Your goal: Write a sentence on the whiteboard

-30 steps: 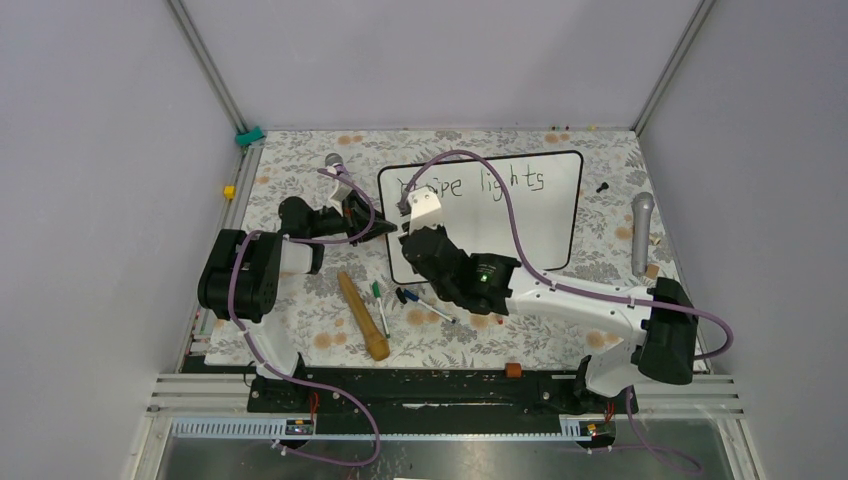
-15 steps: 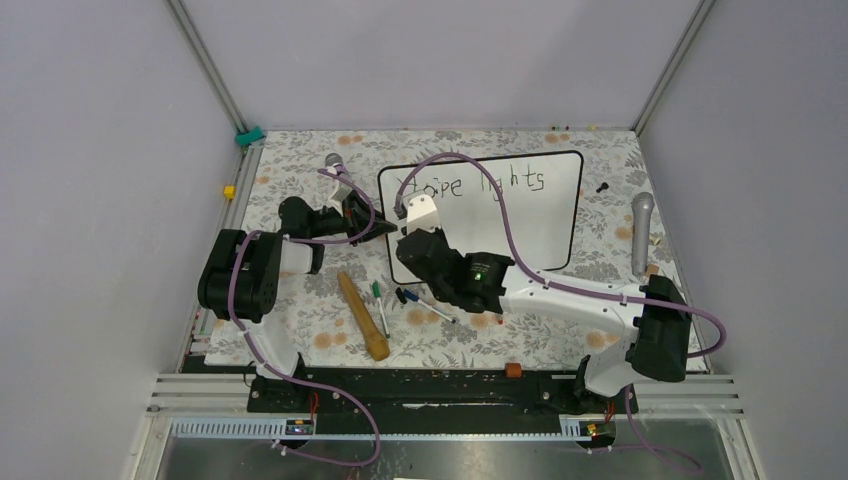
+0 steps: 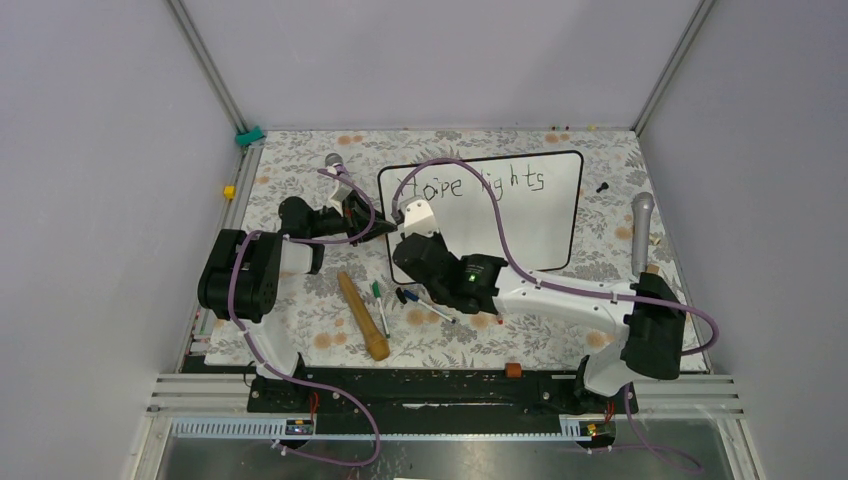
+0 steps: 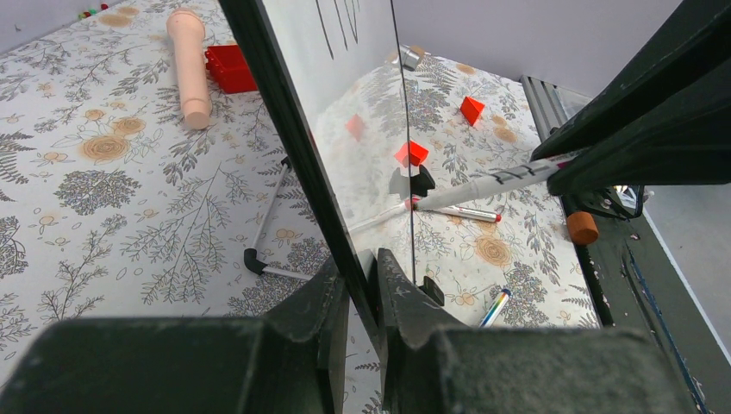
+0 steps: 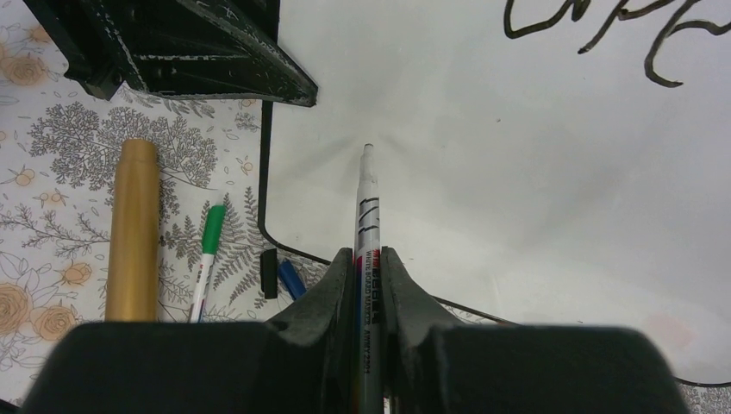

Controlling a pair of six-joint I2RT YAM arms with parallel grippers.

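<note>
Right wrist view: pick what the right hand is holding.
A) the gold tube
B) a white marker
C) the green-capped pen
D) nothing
B: the right hand is shut on a white marker, whose tip points out over the whiteboard.

Left gripper [image 4: 362, 269] grips the whiteboard [image 4: 343, 60] edge (marker [image 4: 509, 177] tip off its face).

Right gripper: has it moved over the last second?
Yes. In the top view the right gripper, shut on the marker, has shifted slightly down, toward the bottom edge of the whiteboard.
</note>
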